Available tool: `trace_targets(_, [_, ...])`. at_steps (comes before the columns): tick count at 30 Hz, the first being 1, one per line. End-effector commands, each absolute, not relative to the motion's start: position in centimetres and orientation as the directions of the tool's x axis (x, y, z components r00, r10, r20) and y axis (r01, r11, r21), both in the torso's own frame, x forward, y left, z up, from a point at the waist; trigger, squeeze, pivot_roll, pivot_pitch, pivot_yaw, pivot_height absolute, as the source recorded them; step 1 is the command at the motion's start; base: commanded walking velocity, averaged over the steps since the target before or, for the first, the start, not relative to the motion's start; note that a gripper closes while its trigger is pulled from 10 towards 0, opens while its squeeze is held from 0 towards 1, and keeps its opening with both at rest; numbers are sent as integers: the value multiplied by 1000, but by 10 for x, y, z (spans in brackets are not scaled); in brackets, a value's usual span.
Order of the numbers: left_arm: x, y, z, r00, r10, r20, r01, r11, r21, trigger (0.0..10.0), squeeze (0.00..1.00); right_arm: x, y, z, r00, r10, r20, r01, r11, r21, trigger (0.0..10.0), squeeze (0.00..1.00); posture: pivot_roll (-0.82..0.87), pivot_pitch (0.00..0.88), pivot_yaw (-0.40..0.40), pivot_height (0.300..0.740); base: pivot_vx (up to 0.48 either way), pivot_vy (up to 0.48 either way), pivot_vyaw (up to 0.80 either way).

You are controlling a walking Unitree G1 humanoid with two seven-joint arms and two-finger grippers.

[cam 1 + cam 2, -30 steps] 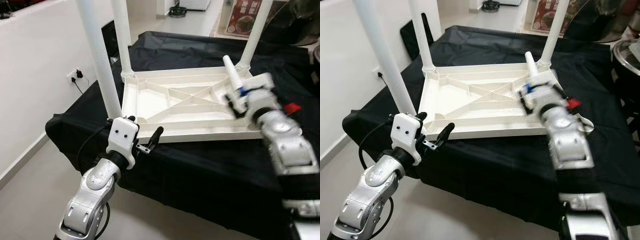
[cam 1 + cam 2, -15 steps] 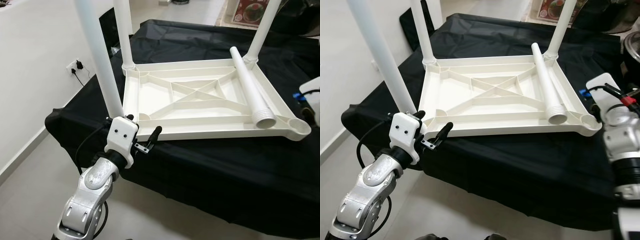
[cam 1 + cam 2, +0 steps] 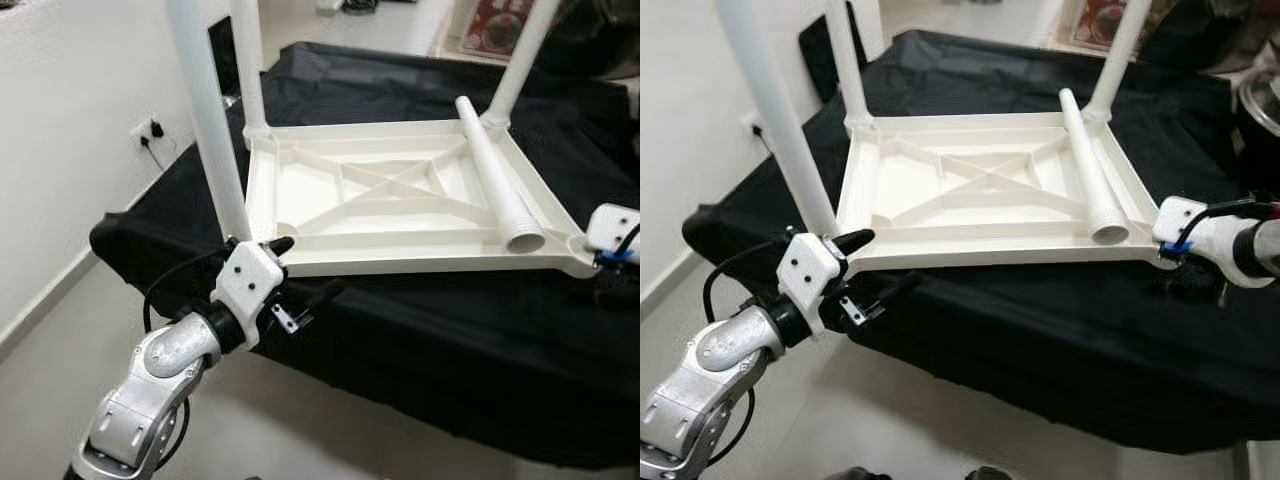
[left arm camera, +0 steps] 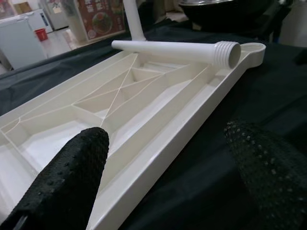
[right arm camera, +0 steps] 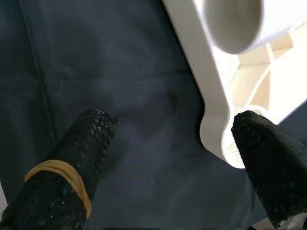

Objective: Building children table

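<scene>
A white children's table top (image 3: 400, 262) lies upside down on a black-draped table. Three white legs stand in its corners: near left (image 3: 205, 120), far left (image 3: 250, 70) and far right (image 3: 520, 60). A loose leg (image 3: 495, 180) lies inside the top along its right side, threaded end (image 3: 524, 240) beside the empty near-right socket (image 5: 230, 143). My left gripper (image 3: 303, 270) is open at the near-left corner, with the front rim (image 4: 158, 163) between its fingers. Beside that socket, just above the cloth, my right gripper (image 5: 175, 124) is open and holds nothing.
The black cloth (image 3: 430, 340) hangs over the table's front edge. A white wall with a power socket (image 3: 148, 135) runs along the left, with bare floor below it. A metal bowl (image 3: 1260, 100) sits at the far right.
My right gripper has let go of the loose leg, which now lies in the top, and has dropped to the near-right corner. My left gripper has tilted toward the front rim.
</scene>
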State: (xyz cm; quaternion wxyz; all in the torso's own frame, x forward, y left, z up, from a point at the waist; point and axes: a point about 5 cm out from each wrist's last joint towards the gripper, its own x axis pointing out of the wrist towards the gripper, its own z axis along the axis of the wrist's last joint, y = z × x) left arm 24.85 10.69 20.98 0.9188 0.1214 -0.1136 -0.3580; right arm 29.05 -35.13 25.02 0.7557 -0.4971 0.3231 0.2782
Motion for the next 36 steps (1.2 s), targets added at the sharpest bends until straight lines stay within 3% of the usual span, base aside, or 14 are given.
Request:
trace_targets(1, [249, 109, 212, 710, -695, 116, 634, 702, 324, 10000, 0, 297, -346, 241, 630, 105, -769, -760, 284, -584, 10000, 0, -65, 161, -7, 740, 0, 0, 0])
trace_targets(5, [251, 110, 215, 705, -699, 117, 635, 696, 334, 10000, 0, 317, -328, 233, 678, 179, -713, -731, 263, -630, 10000, 0, -63, 163, 5, 740, 0, 0, 0])
trace_targets(9, [249, 110, 215, 700, -706, 108, 639, 686, 348, 10000, 0, 323, -315, 217, 643, 239, -727, -764, 253, -593, 10000, 0, -47, 164, 5, 740, 0, 0, 0])
trace_targets(14, [247, 111, 214, 703, -704, 97, 637, 685, 353, 10000, 0, 323, -321, 210, 612, 177, -771, -786, 244, -568, 10000, 0, -40, 166, 1, 740, 0, 0, 0])
trace_targets(17, [246, 113, 213, 709, -699, 89, 632, 687, 359, 10000, 0, 328, -330, 216, 640, 129, -757, -753, 301, -585, 10000, 0, -45, 168, -1, 740, 0, 0, 0])
trace_targets(21, [246, 111, 212, 710, -699, 86, 632, 686, 362, 10000, 0, 326, -332, 217, 612, 159, -775, -772, 334, -541, 10000, 0, -48, 169, 2, 740, 0, 0, 0])
trace_targets(23, [247, 111, 212, 709, -700, 87, 632, 685, 363, 10000, 0, 323, -331, 215, 567, 198, -799, -803, 348, -484, 10000, 0, -49, 169, 2, 740, 0, 0, 0])
trace_targets(24, [248, 110, 212, 709, -699, 89, 629, 685, 368, 10000, 0, 315, -328, 212, 474, 277, -836, -858, 357, -368, 10000, 0, -56, 169, -1, 740, 0, 0, 0])
trace_targets(27, [249, 109, 213, 712, -696, 91, 624, 686, 373, 10000, 0, 306, -320, 214, 353, 395, -848, -911, 352, -215, 10000, 0, -60, 171, -1, 740, 0, 0, 0])
trace_targets(36, [250, 108, 213, 717, -690, 95, 614, 691, 382, 10000, 0, 303, -309, 217, 262, 491, -831, -929, 361, -80, 10000, 0, -66, 173, -6, 740, 0, 0, 0])
